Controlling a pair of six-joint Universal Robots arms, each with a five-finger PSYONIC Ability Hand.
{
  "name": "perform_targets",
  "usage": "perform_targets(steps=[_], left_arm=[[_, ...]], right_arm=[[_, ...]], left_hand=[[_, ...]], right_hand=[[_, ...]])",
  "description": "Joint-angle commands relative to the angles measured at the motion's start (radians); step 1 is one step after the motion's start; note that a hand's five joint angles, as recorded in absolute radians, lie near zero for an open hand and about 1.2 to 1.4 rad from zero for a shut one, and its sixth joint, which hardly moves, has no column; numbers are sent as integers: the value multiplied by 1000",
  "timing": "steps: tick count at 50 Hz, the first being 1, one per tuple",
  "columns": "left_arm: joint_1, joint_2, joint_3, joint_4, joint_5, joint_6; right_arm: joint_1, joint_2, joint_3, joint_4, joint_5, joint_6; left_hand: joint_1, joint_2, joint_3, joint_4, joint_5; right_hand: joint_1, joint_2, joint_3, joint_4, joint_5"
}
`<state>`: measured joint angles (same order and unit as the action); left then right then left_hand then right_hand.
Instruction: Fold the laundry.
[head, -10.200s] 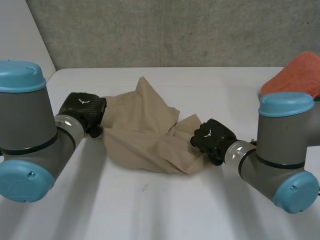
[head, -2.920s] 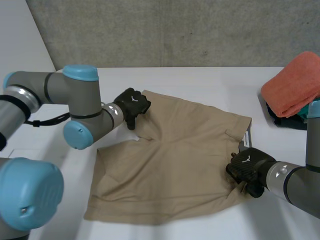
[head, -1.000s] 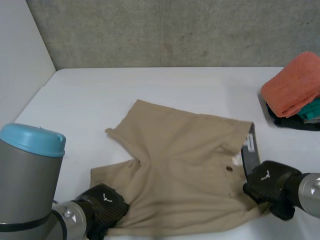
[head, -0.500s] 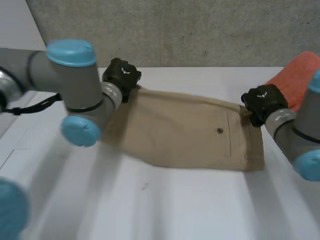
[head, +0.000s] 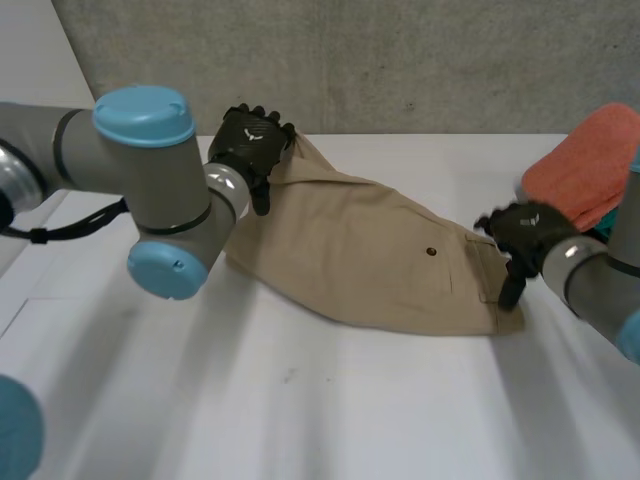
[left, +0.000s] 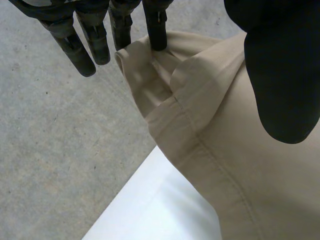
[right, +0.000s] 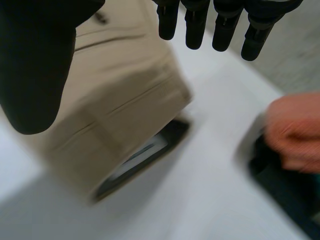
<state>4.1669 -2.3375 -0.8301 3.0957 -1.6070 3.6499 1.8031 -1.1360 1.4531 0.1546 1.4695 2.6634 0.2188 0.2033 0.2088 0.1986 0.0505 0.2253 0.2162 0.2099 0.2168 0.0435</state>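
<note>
Beige cotton shorts (head: 370, 255), folded double, lie across the middle of the white table (head: 300, 400), with the waistband end toward the right edge and a small dark button (head: 431, 252) facing up. At the far-left corner of the shorts, the black left hand (head: 252, 145) holds the hem raised off the table. From the wrist, that hem (left: 150, 75) sits pinched between a straight finger and the thumb. The black right hand (head: 522, 232) hovers at the waistband, fingers straight and spread, gripping nothing. Past it, at the far right edge of the table, sits a folded orange towel (head: 590, 170).
</note>
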Motion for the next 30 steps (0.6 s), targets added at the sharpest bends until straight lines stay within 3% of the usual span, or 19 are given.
perform_targets(steps=[1,6,9,16,17,20,30], left_arm=[[12,33,-132,58,-8,45],[41,-32,-94,12,-91,107],[53,-54,-66,1,-88,105],[56,-98,41,-6,-25,33],[56,-103,52,-6,-25,26],[53,-117,86,-22,-34,4],[59,-123,123,-45,-60,-20]], right_arm=[[-33,-10,105,-38,-35,1],[-33,-33,148,-134,-38,12],[-22,-33,155,-148,-34,16],[1,-31,168,-152,-28,15],[2,-31,170,-152,-26,15],[4,-28,170,-152,-26,15],[-1,-34,170,-152,-26,10]], left_hand=[[-44,-29,-34,-24,-50],[-44,-29,-34,-24,-50],[-44,-29,-34,-24,-50],[862,877,872,882,856],[846,862,856,866,840],[-37,-22,-27,-17,-43],[-44,-29,-34,-24,-50]], right_hand=[[-51,-42,-35,-42,-44],[-51,-42,-35,-42,-44],[-51,-42,-35,-42,-44],[-51,-42,-35,-42,-44],[-51,-42,-35,-42,-44],[-51,-42,-35,-42,-44],[-51,-42,-35,-42,-44]])
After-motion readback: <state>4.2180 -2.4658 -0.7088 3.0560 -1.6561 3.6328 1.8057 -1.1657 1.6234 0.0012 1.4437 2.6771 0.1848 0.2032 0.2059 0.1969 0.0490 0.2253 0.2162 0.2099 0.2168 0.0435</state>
